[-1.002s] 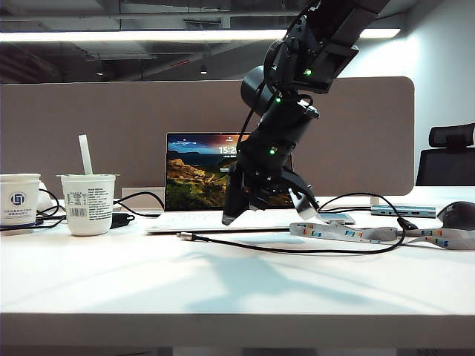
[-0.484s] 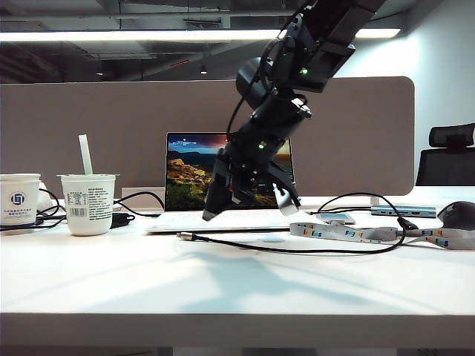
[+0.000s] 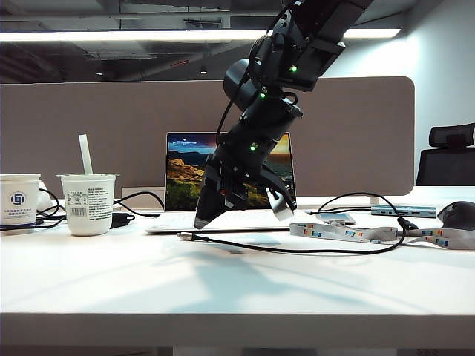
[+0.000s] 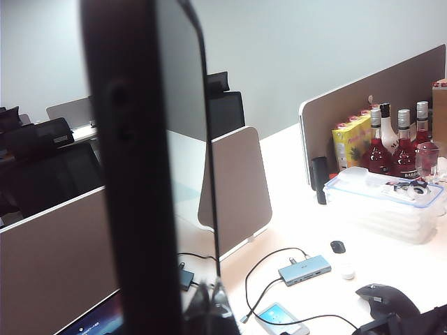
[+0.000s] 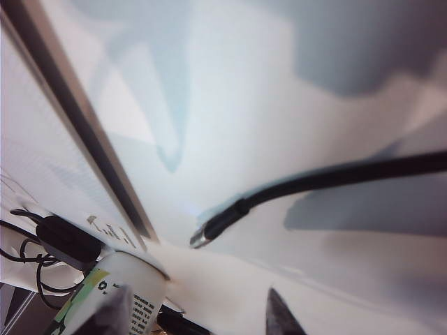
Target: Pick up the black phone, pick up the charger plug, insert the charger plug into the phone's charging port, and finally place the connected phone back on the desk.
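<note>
The left pincer (image 4: 202, 307) pinches the black phone (image 4: 150, 160); the right pincer (image 3: 237, 211), spread wide, hangs over the charger plug (image 3: 185, 236) — it might nudge it away on the slippery worktop (image 3: 223, 289).

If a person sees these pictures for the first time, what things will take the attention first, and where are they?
The big black arm leans down over the middle of the desk, its right hand open just above the charger plug, which lies on the white surface before the laptop. In the left wrist view, the black phone fills the foreground, upright in the shut left hand, high over the desk.
</note>
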